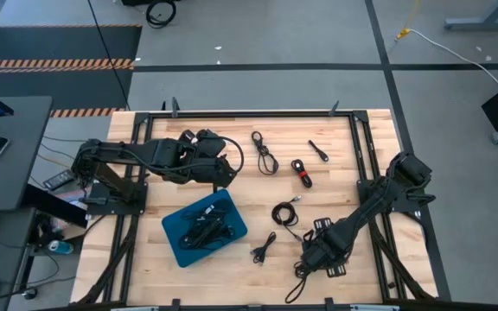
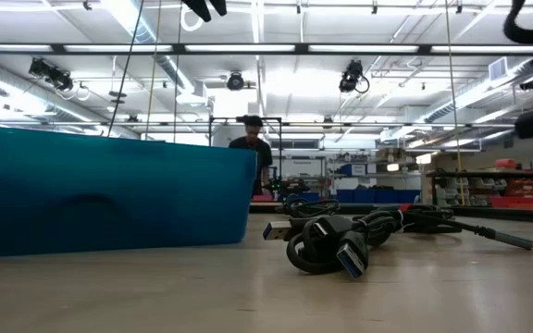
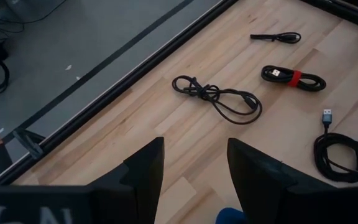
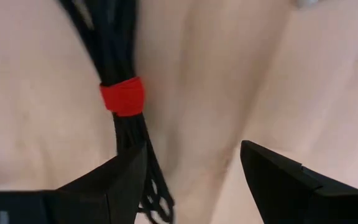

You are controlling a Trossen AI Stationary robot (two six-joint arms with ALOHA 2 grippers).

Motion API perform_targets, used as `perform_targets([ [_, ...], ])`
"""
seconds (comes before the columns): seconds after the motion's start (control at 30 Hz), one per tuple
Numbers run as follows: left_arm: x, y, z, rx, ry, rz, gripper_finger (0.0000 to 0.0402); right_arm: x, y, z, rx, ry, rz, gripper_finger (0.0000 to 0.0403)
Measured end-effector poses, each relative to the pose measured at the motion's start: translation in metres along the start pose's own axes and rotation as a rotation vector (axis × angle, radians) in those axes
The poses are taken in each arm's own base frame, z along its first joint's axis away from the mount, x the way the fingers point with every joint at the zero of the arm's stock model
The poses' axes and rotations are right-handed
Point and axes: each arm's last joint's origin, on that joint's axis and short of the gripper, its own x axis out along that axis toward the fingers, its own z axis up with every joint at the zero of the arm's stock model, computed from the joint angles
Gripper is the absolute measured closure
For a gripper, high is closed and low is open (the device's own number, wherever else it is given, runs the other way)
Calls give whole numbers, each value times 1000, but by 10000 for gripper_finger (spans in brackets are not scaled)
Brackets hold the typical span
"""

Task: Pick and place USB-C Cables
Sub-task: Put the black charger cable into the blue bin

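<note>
Hovering low near the table's [image 1: 379, 130] front-right corner, the right gripper [image 4: 191, 180] had its fingers spread over a red-tied USB-C cable [image 4: 120, 93]. The left gripper [image 3: 194, 171], also spread and empty, hung near the far-left edge beyond the blue tray [image 1: 173, 231] holding several cables [image 1: 206, 223].

Grey floor [image 1: 258, 34], striped hazard tape [image 1: 54, 64], ceiling strip lights [image 2: 276, 48]

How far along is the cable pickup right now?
Several USB-C cables already lie in the blue tray. The right gripper hangs open over a red-tied cable, not yet gripped. About five cables remain on the table. The left gripper waits open beside the tray.
</note>
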Motion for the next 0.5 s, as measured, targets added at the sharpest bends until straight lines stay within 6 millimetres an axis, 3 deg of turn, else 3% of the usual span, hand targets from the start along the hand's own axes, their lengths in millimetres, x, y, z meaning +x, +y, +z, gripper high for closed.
perform_targets([
  [0.5, 0, -1, 0, -6, 2, -11, 218, -39, 7, -17, 149, -102, 145, 144],
])
